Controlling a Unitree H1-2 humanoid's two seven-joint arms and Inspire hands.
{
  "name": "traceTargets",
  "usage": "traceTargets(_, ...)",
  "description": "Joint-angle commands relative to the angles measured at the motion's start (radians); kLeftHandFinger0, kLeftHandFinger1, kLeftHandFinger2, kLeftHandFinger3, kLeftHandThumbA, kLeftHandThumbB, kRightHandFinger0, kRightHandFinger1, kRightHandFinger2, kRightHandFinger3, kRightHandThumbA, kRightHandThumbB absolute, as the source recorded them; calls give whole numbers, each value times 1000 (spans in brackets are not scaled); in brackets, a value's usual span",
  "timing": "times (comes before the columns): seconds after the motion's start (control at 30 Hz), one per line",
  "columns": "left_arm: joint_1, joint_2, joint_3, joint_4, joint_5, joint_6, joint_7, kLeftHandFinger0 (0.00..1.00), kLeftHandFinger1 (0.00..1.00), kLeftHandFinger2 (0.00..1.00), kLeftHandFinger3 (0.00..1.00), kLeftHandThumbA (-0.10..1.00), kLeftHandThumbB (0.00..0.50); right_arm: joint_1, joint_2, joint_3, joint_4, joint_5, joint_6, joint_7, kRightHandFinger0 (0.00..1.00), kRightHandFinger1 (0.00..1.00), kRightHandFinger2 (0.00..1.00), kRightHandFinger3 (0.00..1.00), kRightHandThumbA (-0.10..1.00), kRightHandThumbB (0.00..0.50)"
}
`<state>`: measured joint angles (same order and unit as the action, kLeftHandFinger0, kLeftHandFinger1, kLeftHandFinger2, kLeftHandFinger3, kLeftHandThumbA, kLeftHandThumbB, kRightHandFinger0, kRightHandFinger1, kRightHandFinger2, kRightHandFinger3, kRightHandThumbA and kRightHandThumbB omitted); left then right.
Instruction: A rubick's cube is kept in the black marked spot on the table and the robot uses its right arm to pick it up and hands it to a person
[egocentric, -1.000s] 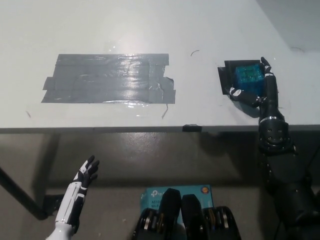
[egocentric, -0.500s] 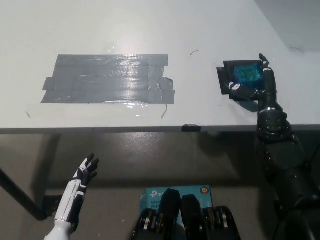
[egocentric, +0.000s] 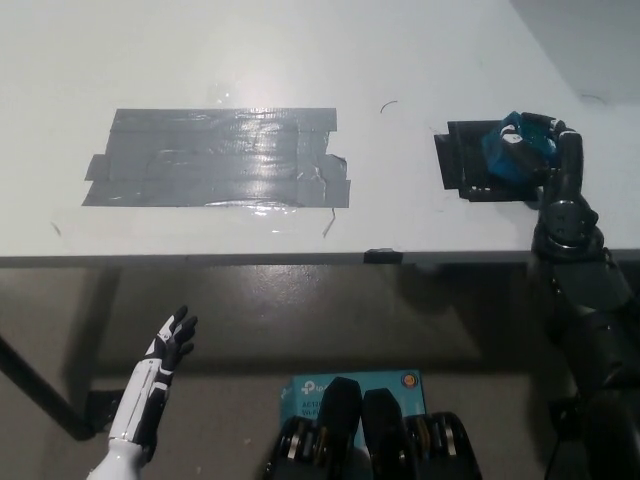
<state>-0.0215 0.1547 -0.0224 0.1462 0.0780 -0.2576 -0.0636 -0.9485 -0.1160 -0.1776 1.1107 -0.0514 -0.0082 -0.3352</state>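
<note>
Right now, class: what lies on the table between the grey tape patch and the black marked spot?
In the head view, only bare white table separates the grey tape patch from the black marked spot.

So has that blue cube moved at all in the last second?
Yes. The Rubik's cube, held in the black right hand, has shifted right toward the edge of the black marked spot and tilted.

Grey tape patch (egocentric: 218, 158) on table (egocentric: 400, 60); box (egocentric: 352, 395) on floor.

You see the right hand (egocentric: 545, 150) gripping the cube (egocentric: 515, 150) over the black patch (egocentric: 470, 165); the left hand (egocentric: 170, 345) rests open, near left.
</note>
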Motion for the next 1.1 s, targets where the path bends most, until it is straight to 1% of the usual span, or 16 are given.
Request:
traceTargets(0.0, -28, 20, 2, -26, -3, -2, -13, 1000, 1000, 1000, 1000, 1000, 297, -5, 13, 27, 42, 5, 65, 26, 13, 482, 810, 799, -100, 253)
traceTargets(0.1, -33, 23, 1, -23, 0, -3, -13, 1000, 1000, 1000, 1000, 1000, 302, -5, 12, 35, 40, 3, 75, 18, 36, 483, 813, 875, -100, 248)
traceTargets(0.13, -34, 24, 1, -22, -3, -2, -15, 1000, 1000, 1000, 1000, 1000, 302, -4, 12, 36, 33, 4, 84, 13, 57, 503, 856, 962, -100, 225)
traceTargets(0.17, -33, 24, 1, -23, -3, -1, -15, 1000, 1000, 1000, 1000, 1000, 302, 0, 13, 35, 26, 8, 75, 13, 93, 540, 908, 967, -100, 208)
traceTargets(0.2, -33, 24, 1, -25, -3, 1, -15, 1000, 1000, 1000, 1000, 1000, 301, 5, 14, 31, 20, 15, 60, 16, 71, 518, 881, 887, -100, 214)
traceTargets(0.23, -32, 23, 1, -28, -3, 2, -15, 1000, 1000, 1000, 1000, 1000, 299, 9, 16, 21, 15, 29, 38, 22, 170, 552, 883, 813, -100, 221)
traceTargets(0.3, -31, 23, 1, -31, -2, 3, -14, 1000, 1000, 1000, 1000, 1000, 296, 11, 17, 15, 14, 38, 25, 21, 195, 506, 872, 756, -100, 213)
traceTargets(0.33, -29, 21, 1, -31, 0, 3, -12, 1000, 1000, 1000, 1000, 1000, 291, 15, 18, 18, 6, 34, 8, 15, 303, 562, 884, 700, -100, 229)
traceTargets(0.37, -29, 21, 1, -28, 0, 1, -13, 1000, 1000, 1000, 1000, 1000, 291, 18, 19, 14, -9, 39, 2, 13, 163, 428, 834, 658, -100, 219)
traceTargets(0.43, -31, 20, 2, -23, -1, -5, -13, 1000, 1000, 1000, 1000, 1000, 293, 29, 22, 4, -59, 53, -18, 22, 3, 341, 788, 562, -100, 193)
traceTargets(0.5, -34, 21, 2, -17, 0, -12, -13, 1000, 1000, 1000, 1000, 1000, 294, 49, 28, -9, -175, 72, -14, 31, 0, 389, 804, 564, -100, 173)
traceTargets(0.53, -35, 22, 4, -17, -4, -12, -15, 1000, 1000, 1000, 1000, 1000, 294, 58, 34, -16, -236, 82, -13, 33, 0, 422, 849, 625, -100, 171)
traceTargets(0.7, -37, 22, 3, -14, 7, -13, -9, 1000, 1000, 1000, 1000, 1000, 302, 92, 56, -40, -491, 125, 67, 47, 0, 368, 810, 749, -100, 209)
traceTargets(0.77, -41, 24, 2, -12, 7, -13, -11, 1000, 1000, 1000, 1000, 1000, 298, 101, 63, -45, -633, 135, 127, 47, 0, 383, 784, 751, -100, 240)
traceTargets(0.97, -42, 22, 2, -17, 8, -1, -10, 1000, 1000, 1000, 1000, 1000, 290, 115, 87, -60, -858, 177, 243, 42, 2, 392, 804, 770, -100, 205)
traceTargets(1.07, -42, 22, 2, -23, 7, 1, -12, 1000, 1000, 1000, 1000, 1000, 276, 120, 102, -62, -970, 205, 294, 45, 0, 330, 799, 767, -100, 188)
